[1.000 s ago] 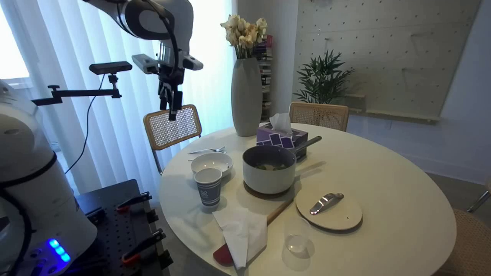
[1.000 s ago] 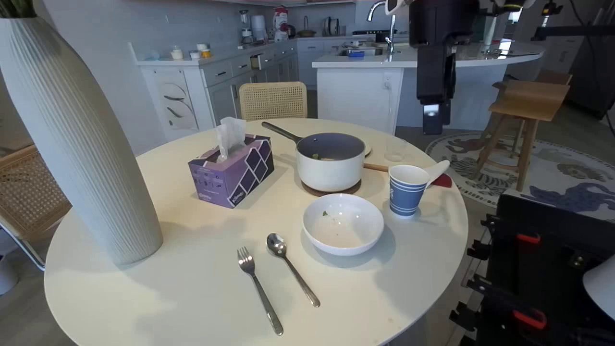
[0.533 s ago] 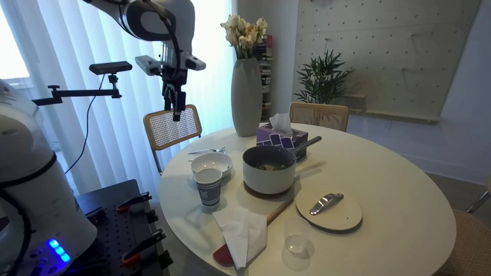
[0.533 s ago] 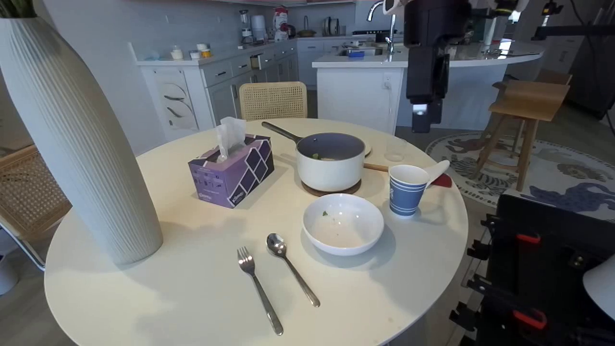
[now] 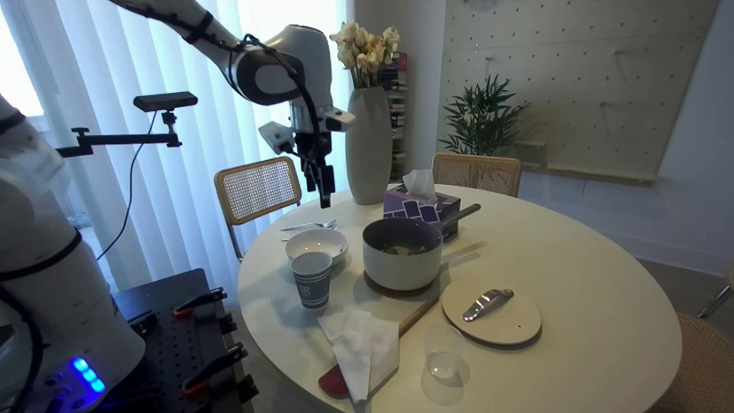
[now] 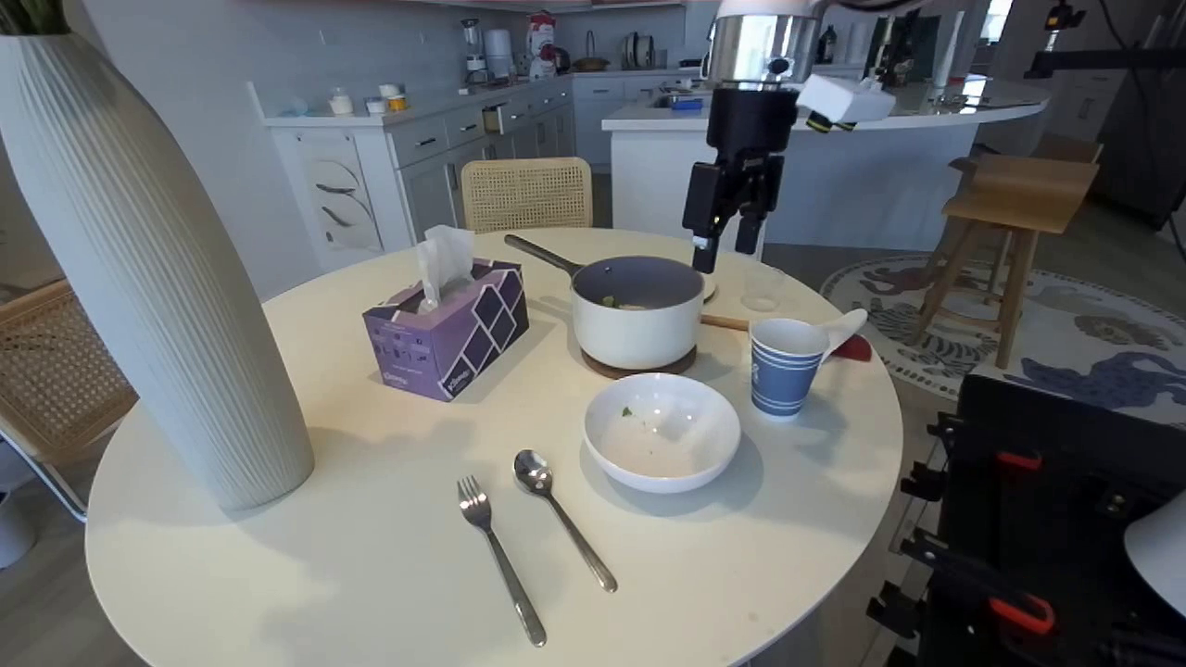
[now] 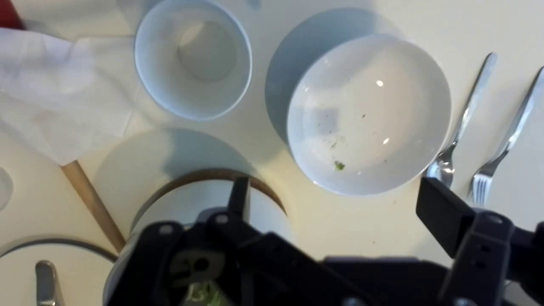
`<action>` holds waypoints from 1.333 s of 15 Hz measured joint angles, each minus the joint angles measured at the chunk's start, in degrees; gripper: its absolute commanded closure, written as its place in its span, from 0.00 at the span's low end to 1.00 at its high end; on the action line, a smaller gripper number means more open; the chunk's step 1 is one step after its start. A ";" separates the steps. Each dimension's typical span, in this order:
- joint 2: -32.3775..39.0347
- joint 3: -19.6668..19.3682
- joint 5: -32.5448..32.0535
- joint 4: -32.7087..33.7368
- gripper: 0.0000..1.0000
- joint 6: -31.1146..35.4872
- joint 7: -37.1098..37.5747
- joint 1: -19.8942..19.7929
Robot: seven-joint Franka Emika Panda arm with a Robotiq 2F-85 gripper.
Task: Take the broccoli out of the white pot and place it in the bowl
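Observation:
The white pot (image 5: 401,272) stands on a round brown trivet, its dark handle pointing away; it also shows in an exterior view (image 6: 639,335) and partly in the wrist view (image 7: 191,199). Green broccoli (image 5: 404,250) lies inside the pot, partly hidden by its wall; in the wrist view the broccoli (image 7: 206,293) is mostly behind my gripper. The white bowl (image 6: 662,468) beside the pot holds only small green bits; it shows fully in the wrist view (image 7: 382,55). My gripper (image 7: 335,197) is open and empty, above the table near pot and bowl, also in both exterior views (image 5: 319,197) (image 6: 725,250).
A blue-patterned cup (image 6: 781,380) stands close to the bowl. A purple tissue box (image 6: 454,333) and a tall vase (image 5: 369,149) stand behind. A lid (image 5: 493,312), a clear glass dish (image 5: 443,361), a napkin (image 5: 361,350) over a red spatula, a spoon (image 6: 565,519) and a fork (image 6: 505,565) lie around.
My gripper has moved down and in over the table, towards the bowl and pot, mostly in the last half second, and has turned in an exterior view. Pot, bowl and broccoli have not moved.

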 measured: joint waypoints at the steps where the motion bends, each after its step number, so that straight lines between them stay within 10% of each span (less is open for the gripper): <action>1: 2.59 -0.23 -0.61 1.09 0.00 2.59 0.00 -0.49; 19: 38.45 -4.36 -6.61 31.18 0.00 12.67 2.03 -1.91; 20: 39.83 -4.43 -6.62 32.33 0.11 13.02 2.05 -1.90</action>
